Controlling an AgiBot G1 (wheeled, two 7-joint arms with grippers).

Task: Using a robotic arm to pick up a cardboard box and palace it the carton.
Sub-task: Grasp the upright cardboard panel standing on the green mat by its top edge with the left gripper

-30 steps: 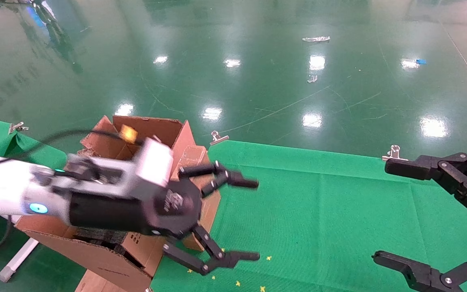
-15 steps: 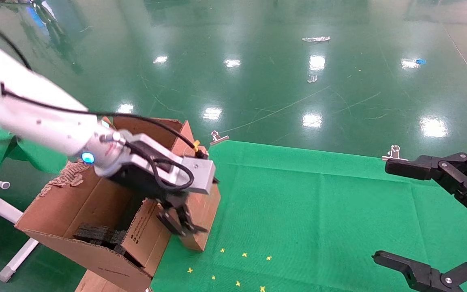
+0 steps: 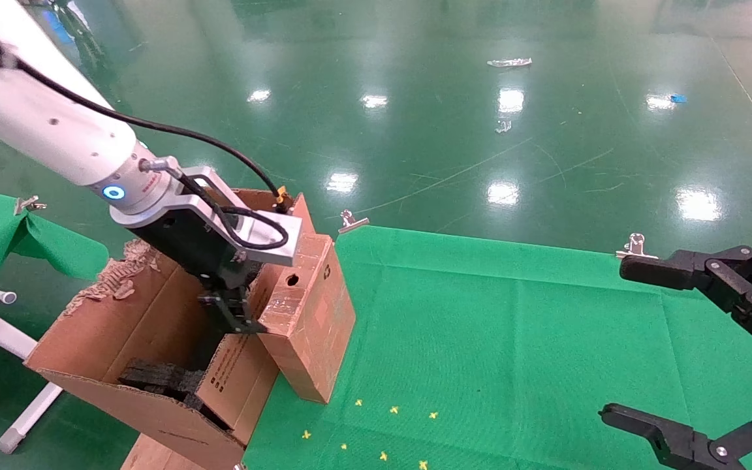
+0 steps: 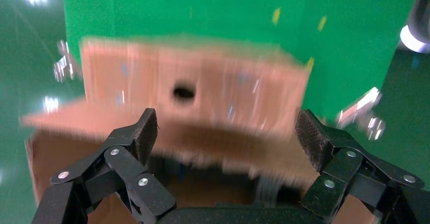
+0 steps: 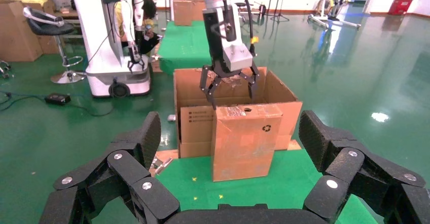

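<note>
The cardboard box stands on end at the green table's left edge, against the carton; its narrow top with the round hole faces up. My left gripper points down over the carton, just left of the box's top, open and holding nothing. In the left wrist view the box lies beyond the spread left gripper. The right wrist view shows the box, the carton and the left gripper above them. My right gripper hangs open at the far right.
Black foam pieces lie in the carton. Green cloth covers the table, held by binder clips, with small yellow marks near the front. A white stand leg is on the floor at left.
My left arm swung from across the front down and back over the carton, its gripper turning to point down. The cardboard box and right gripper stayed put.
</note>
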